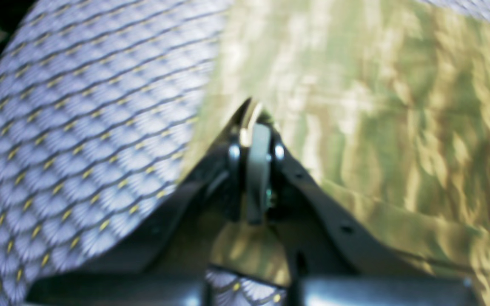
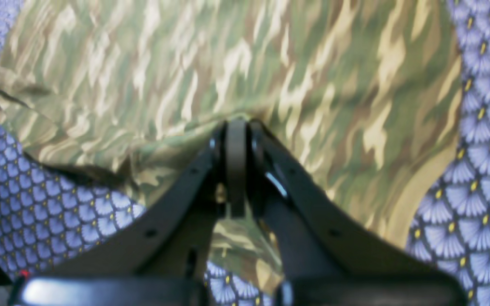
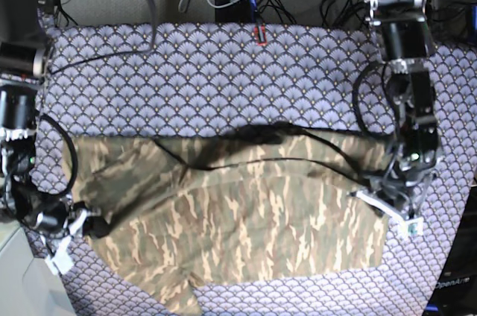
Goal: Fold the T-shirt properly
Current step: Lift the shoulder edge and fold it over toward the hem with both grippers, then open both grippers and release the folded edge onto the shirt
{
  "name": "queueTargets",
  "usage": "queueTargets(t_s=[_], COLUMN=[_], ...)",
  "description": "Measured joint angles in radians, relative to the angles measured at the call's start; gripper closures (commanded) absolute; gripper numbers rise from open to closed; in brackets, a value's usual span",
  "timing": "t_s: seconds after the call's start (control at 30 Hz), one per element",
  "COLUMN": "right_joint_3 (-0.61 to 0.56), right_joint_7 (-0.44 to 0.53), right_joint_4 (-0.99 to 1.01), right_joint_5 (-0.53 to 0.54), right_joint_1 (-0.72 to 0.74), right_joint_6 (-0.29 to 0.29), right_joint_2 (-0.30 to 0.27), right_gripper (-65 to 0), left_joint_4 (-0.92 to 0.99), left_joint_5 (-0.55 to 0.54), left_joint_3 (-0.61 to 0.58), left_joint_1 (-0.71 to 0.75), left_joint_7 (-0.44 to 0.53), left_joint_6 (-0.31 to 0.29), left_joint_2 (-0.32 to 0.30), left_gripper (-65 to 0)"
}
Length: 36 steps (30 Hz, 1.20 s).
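T-shirt (image 3: 246, 226): camouflage, rumpled, seemingly part-folded | left gripper (image 1: 257, 111), right gripper (image 2: 236, 123): both pinching its edges

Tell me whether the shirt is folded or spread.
Partly folded: the shirt lies mostly flat, but one layer overlaps its top, and both shut grippers, left and right, pinch its edges.

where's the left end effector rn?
Base view, right side: the left end effector sits at the T-shirt's right edge, shut on the camo fabric, above the purple tablecloth.
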State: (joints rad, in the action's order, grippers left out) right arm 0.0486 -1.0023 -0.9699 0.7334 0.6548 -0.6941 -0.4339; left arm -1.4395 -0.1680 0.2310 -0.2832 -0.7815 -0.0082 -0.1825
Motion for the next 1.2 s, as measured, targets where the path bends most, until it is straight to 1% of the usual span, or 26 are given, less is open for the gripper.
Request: queueTargets(t_s=[0.13, 0.2, 0.27, 0.37, 0.47, 0.57, 0.73, 0.8, 0.83, 0.87, 0.93, 0.97, 1.03, 1.1, 1.17, 1.2], right_joint_3=[-0.076, -0.105, -0.128, -0.169, -0.195, -0.216, -0.221, -0.221, -0.221, -0.221, -0.216, -0.214, -0.213, -0.213, -0.213, -0.213], right_joint_7=[0.074, 0.112, 0.127, 0.159, 0.172, 0.193, 0.194, 0.196, 0.195, 0.195, 0.195, 0.198, 0.203, 0.203, 0.2, 0.203], right_joint_4=[0.136, 0.189, 0.228, 0.236, 0.237, 0.236, 0.236, 0.236, 0.236, 0.236, 0.236, 0.236, 0.236, 0.236, 0.236, 0.236], right_joint_5=[-0.004, -0.003, -0.011, -0.011, -0.008, -0.01, -0.003, -0.004, -0.003, -0.004, -0.004, -0.004, -0.003, -0.003, -0.004, -0.003], right_joint_1=[0.087, 0.116, 0.136, 0.145, 0.145, 0.145, 0.145, 0.145, 0.145, 0.145, 0.145, 0.145, 0.145, 0.142, 0.14, 0.137], right_joint_6=[0.0, 0.0, 0.0, 0.0, 0.0, 0.0, -0.001, 0.0, 0.0, -0.001, 0.0, 0.0, 0.0, 0.0, 0.0, 0.0], right_joint_2=[-0.005, -0.016, -0.024, -0.026, -0.026, -0.026, -0.03, -0.037, -0.043, -0.048, -0.056, -0.06, -0.063, -0.061, -0.061, -0.061], right_gripper=[0.0, 0.0, 0.0, 0.0, 0.0, 0.0, 0.0, 0.0, -0.4, -2.0, -7.3, -11.3, -19.2, -27.7, -32.7, -33.9], left_joint_4=[0.094, 0.152, 0.196, 0.236, 0.264, 0.285, 0.283, 0.28, 0.28, 0.28, 0.279, 0.278, 0.274, 0.265, 0.247, 0.234], left_joint_5=[0.006, -0.001, 0.01, 0.004, 0.003, 0.003, 0.003, 0.004, 0.003, 0.004, 0.006, 0.006, 0.007, 0.007, 0.007, 0.008], left_joint_3=[0.004, 0.003, 0.007, 0.016, 0.014, 0.007, 0.007, 0.007, 0.007, 0.006, 0.006, 0.006, 0.006, 0.006, 0.006, 0.006], left_joint_1=[-0.031, -0.042, -0.05, -0.056, -0.061, -0.068, -0.08, -0.08, -0.08, -0.08, -0.08, -0.077, -0.066, -0.039, -0.023, -0.015], left_joint_7=[0.098, 0.13, 0.144, 0.189, 0.233, 0.244, 0.26, 0.254, 0.254, 0.254, 0.255, 0.255, 0.258, 0.256, 0.242, 0.242], left_joint_6=[0.005, -0.003, 0.012, 0.005, 0.004, 0.005, 0.003, 0.003, 0.003, 0.002, 0.002, 0.003, 0.003, 0.0, 0.0, 0.001], left_joint_2=[-0.01, -0.036, -0.048, -0.064, -0.067, -0.067, -0.067, -0.067, -0.067, -0.068, -0.069, -0.069, -0.069, -0.069, -0.069, -0.069], left_gripper=[-0.7, -0.7, -0.7, -0.7, -0.8, -0.9, -1.1, -4.3, -8.4, -12.6, -22.4, -27.3, -33.8, -37.2, -36.1, -34.9])
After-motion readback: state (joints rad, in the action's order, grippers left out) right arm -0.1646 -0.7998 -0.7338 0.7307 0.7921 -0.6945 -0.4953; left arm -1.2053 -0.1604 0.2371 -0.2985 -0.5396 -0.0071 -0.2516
